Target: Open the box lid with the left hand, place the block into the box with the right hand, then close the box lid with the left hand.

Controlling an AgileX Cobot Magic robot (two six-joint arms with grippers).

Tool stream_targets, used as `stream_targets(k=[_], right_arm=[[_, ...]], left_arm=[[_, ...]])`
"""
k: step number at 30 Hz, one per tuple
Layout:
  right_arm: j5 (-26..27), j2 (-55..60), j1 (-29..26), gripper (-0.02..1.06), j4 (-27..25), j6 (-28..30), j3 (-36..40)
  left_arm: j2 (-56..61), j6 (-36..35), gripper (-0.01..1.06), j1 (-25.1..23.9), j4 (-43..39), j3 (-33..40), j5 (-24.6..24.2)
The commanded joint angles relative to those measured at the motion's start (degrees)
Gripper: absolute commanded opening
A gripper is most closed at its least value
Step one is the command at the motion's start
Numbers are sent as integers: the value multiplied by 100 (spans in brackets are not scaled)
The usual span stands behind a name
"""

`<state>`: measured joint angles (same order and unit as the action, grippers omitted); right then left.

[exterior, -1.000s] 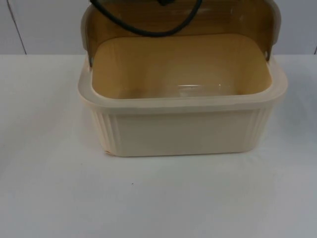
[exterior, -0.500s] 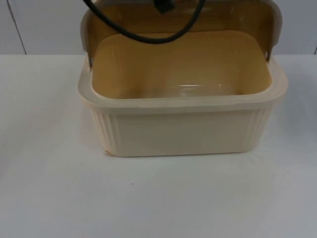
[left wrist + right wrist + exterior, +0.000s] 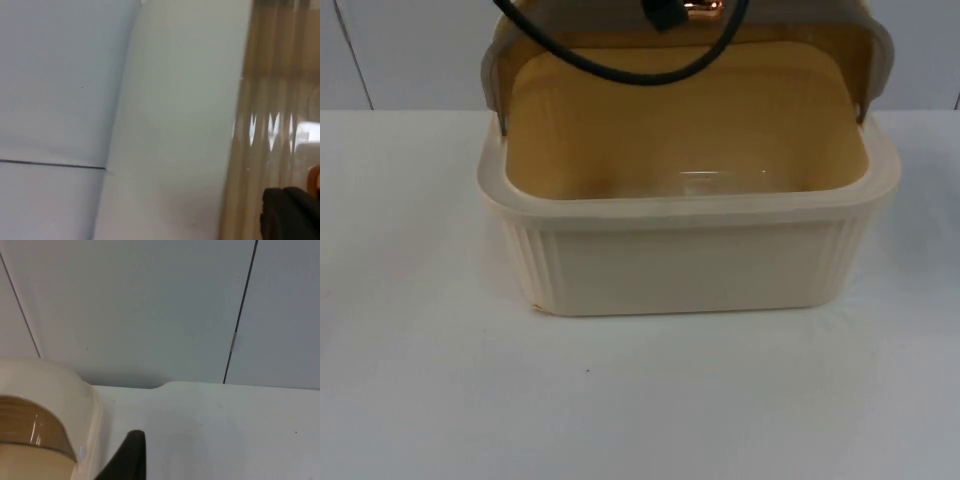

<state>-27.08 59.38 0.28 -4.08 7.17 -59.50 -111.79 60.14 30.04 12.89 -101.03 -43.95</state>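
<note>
Standing on the white tabletop (image 3: 420,400): cream box (image 3: 690,265), amber lid (image 3: 685,45) raised, left end effector (image 3: 682,10) at lid's upper edge, grip state undeterminable.

A lab bench: bare white table (image 3: 640,400), grey partition wall (image 3: 150,305).

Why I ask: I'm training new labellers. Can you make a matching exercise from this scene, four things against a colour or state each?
Things:
1. box
2. lid
3. table top
4. partition wall

Descriptions:
a. translucent brown, swung up and back
b. white, flat, carries the container
c. cream, with ribbed sides
d. grey, upright panels behind everything

Pairs: 1-c, 2-a, 3-b, 4-d
</note>
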Motion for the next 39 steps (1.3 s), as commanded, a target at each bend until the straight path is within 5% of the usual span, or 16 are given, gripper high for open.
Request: stream_targets(k=[1,18,39], right_arm=[[-17,-27,23,105,30,-25,-33],[-55,-27,47,105,-73,-25,-33],[-55,-37,46,105,-73,-25,-33]], left_arm=[[160,-67,0,3,230,216,19],[788,-452,0,493,443,2123,1672],[788,-436,0,732,434,2963,2076]])
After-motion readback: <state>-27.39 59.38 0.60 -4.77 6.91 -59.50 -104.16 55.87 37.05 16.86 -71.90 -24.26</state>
